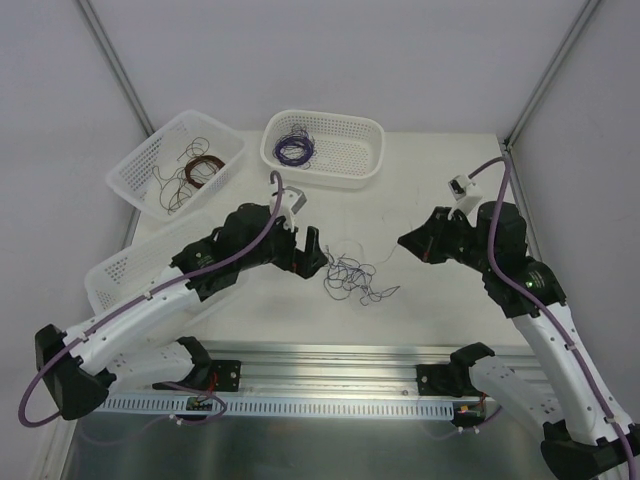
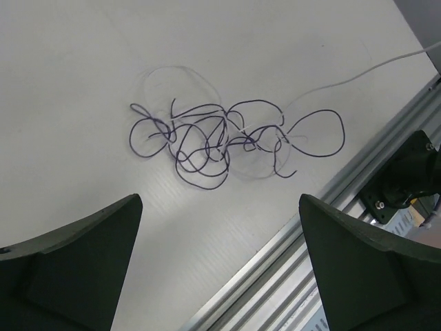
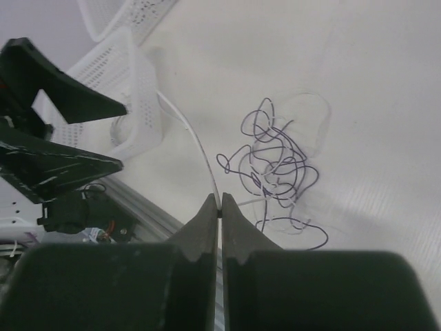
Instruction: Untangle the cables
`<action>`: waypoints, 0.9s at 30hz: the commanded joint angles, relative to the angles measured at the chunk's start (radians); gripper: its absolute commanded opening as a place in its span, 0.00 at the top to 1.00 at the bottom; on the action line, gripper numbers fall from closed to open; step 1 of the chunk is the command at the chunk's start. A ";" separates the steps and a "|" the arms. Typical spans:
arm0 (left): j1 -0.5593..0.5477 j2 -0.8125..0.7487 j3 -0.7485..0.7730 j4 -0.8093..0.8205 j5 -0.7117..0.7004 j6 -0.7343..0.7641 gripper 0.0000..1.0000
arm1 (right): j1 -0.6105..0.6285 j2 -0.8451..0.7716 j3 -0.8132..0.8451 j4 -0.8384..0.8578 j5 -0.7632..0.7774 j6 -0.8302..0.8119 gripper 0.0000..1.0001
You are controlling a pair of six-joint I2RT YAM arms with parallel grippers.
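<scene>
The cables [image 1: 355,278] lie mid-table as a loose scribble of thin purple and whitish loops. In the left wrist view the cables [image 2: 220,138] rest flat just beyond my left gripper [image 2: 219,200], which is wide open with nothing between its fingers. That left gripper [image 1: 313,255] hovers at the tangle's left edge. My right gripper [image 3: 220,209] is shut on a whitish strand [image 3: 196,148] that leads back to the cables [image 3: 275,165]. From above, the right gripper [image 1: 405,242] sits to the right of the tangle. The same strand [image 2: 358,76] runs off toward the upper right.
A white basket [image 1: 130,175] at back left holds a brown wire coil [image 1: 200,168]. Another basket [image 1: 320,172] at back centre holds a purple coil [image 1: 295,150]. A third basket [image 1: 120,270] lies partly under the left arm. An aluminium rail [image 1: 330,360] runs along the near edge.
</scene>
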 commanded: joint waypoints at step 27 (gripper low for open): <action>-0.266 0.418 -0.019 0.787 0.126 0.117 0.88 | -0.005 -0.047 0.059 0.140 -0.189 0.125 0.98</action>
